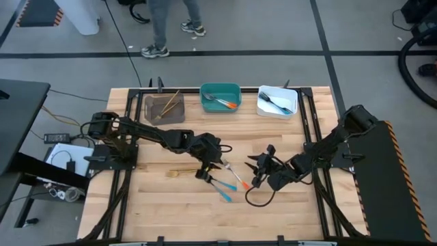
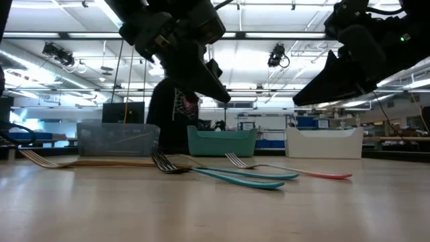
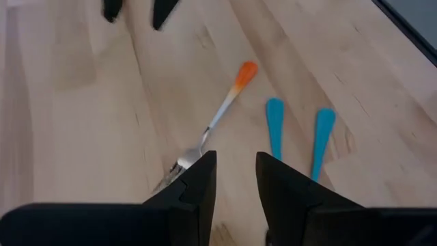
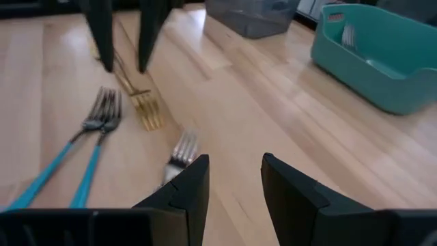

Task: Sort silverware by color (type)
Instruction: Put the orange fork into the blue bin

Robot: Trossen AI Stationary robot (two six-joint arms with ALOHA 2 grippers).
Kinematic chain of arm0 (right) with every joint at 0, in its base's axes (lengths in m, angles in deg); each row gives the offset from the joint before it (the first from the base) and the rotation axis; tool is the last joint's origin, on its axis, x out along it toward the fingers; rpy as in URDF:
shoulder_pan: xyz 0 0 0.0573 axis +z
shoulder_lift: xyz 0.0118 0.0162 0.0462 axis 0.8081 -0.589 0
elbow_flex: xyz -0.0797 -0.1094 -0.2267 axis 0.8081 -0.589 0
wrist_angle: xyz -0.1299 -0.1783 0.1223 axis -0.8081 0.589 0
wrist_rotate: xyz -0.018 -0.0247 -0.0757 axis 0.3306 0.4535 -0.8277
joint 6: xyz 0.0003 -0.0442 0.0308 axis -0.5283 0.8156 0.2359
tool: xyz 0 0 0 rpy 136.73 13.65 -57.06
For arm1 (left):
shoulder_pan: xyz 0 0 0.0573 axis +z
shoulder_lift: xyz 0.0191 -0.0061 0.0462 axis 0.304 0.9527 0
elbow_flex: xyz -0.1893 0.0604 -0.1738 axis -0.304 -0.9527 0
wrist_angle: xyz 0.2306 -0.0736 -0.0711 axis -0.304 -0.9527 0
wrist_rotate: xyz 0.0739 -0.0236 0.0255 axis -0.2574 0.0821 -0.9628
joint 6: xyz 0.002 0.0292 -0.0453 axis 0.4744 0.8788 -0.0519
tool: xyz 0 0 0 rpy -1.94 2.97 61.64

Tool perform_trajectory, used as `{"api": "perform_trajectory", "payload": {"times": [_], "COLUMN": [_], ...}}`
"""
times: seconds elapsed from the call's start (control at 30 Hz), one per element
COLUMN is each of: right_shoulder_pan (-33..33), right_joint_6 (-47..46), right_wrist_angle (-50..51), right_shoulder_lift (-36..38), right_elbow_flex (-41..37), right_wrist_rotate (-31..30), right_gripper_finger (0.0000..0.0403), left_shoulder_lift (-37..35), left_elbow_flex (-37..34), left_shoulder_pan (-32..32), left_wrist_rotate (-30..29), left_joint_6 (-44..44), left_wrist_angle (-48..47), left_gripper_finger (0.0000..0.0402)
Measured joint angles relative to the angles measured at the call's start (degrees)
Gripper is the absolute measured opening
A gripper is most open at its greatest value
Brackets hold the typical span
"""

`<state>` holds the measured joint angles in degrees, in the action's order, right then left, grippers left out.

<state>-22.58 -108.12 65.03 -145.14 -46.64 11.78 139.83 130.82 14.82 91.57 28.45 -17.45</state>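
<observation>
Near the centre of the high view, five loose pieces of silverware on the wooden table point(image 1: 287, 219): two gold forks point(image 1: 181, 173) left of centre, two blue-handled forks point(image 1: 220, 188) side by side just below centre, and an orange-handled fork point(image 1: 238, 178) just to their right, its orange tip pointing toward lower right. Left gripper point(image 1: 208, 168) hovering above the blue pair's tines, fingers parted with a narrow gap and nothing between them, clear of the table in the low view. Right gripper point(image 1: 261, 166) right of centre, facing the orange-handled fork, jaws apart and empty, also off the surface. Along the top edge of the table, three bins in a row: a grey bin point(image 1: 164, 108) at left with gold pieces inside, a teal bin point(image 1: 220, 97) in the middle with an orange-handled piece visible, a white bin point(image 1: 278, 101) at right with dark metal pieces. Beyond the table at top of the high view, a person's legs point(image 1: 168, 24) on the floor.
</observation>
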Motion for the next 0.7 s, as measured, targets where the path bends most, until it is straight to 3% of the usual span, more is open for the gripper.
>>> {"api": "perform_trajectory", "payload": {"times": [0.4, 0.57, 0.7], "right_shoulder_pan": [0.92, 0.24, -2.40], "right_joint_6": [-3.11, -6.94, -7.28], "right_wrist_angle": [3.89, 5.91, 4.41], "right_shoulder_lift": [1.42, 1.80, 0.67], "right_elbow_flex": [-0.58, -0.58, 0.81], "right_wrist_rotate": [0.07, 4.03, 10.88], "right_gripper_finger": [0.0140, 0.0140, 0.0140], "left_shoulder_lift": [2.89, 5.21, 5.60], "left_elbow_flex": [-0.02, 1.83, 2.01], "left_shoulder_pan": [0.15, 0.20, 0.11], "left_wrist_rotate": [3.52, 3.57, 1.33], "left_joint_6": [3.24, 3.20, 3.06], "left_wrist_angle": [5.21, 5.81, 4.21], "left_gripper_finger": [0.0111, 0.0111, 0.0111]}}
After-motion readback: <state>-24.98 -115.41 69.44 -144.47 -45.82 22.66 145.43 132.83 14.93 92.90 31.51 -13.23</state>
